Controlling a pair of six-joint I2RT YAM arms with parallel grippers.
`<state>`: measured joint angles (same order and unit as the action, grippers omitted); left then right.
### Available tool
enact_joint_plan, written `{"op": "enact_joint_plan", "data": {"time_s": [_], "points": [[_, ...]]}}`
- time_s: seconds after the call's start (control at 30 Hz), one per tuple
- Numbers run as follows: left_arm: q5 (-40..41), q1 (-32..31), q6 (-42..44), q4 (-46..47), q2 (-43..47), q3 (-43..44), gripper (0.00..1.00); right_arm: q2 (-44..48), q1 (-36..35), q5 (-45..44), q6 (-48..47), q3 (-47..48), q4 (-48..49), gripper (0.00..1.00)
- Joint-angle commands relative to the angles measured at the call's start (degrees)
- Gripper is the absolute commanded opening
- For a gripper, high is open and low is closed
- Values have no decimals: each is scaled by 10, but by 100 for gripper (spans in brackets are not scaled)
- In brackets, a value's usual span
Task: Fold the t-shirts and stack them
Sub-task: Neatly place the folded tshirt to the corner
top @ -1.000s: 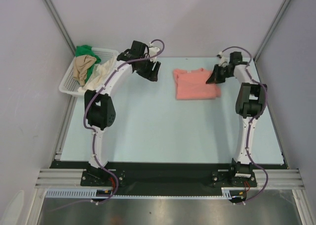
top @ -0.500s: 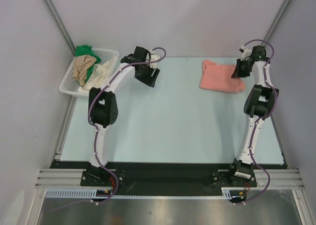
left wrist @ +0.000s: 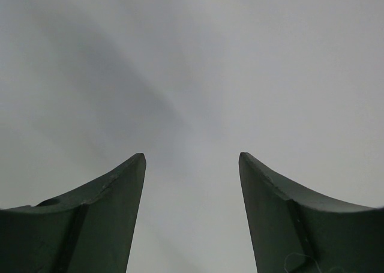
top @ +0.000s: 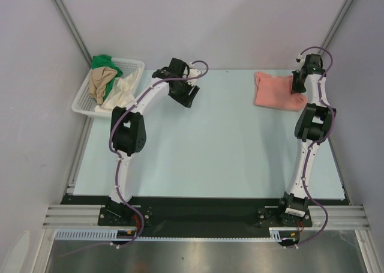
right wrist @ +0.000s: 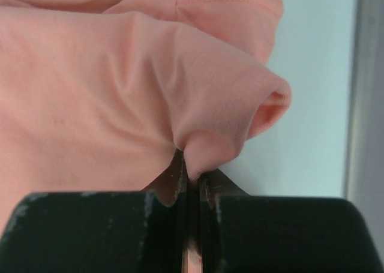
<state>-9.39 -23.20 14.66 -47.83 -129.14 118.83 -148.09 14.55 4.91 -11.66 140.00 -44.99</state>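
The folded salmon-pink t-shirt (top: pixel 276 91) lies at the far right corner of the pale table. My right gripper (top: pixel 298 84) is shut on a pinched fold at its right edge; the right wrist view shows the pink cloth (right wrist: pixel 120 93) bunched between the closed jaws. Green (top: pixel 103 61), tan (top: pixel 101 81) and cream (top: pixel 123 88) t-shirts lie crumpled in the white basket (top: pixel 80 102) at the far left. My left gripper (top: pixel 186 96) is open and empty, raised over the table's far middle-left; its wrist view shows only blurred grey between the spread fingers (left wrist: pixel 108 219).
The basket sits on the table's far left edge against the left wall. A metal frame post (top: pixel 333 30) and the right wall stand close to the right gripper. The table's right rail (right wrist: pixel 369 105) shows just beyond the pink shirt.
My right gripper has dragged the pink shirt from the table's far middle to the far right corner. My left gripper has moved slightly lower.
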Motion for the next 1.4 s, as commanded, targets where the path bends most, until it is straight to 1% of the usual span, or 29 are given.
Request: {"op": "enact_joint_plan", "data": {"time_s": [0.0,0.2,0.4,0.7,0.97,1.37], "points": [[8,-10,16,1,13,2,69,-12,7,-90,13,46,45,0],[16,-18,21,1,15,-2,69,-36,7,-154,12,68,74,0],[24,-27,24,-2,19,-1,70,-55,7,-198,6,86,103,0],[33,-40,28,-2,22,-9,70,-75,10,-210,-20,107,147,0],[44,-48,35,-2,28,-15,70,-79,9,-209,-41,105,184,0],[53,-51,39,-2,37,-22,70,-83,-3,-263,-50,102,208,0]]}}
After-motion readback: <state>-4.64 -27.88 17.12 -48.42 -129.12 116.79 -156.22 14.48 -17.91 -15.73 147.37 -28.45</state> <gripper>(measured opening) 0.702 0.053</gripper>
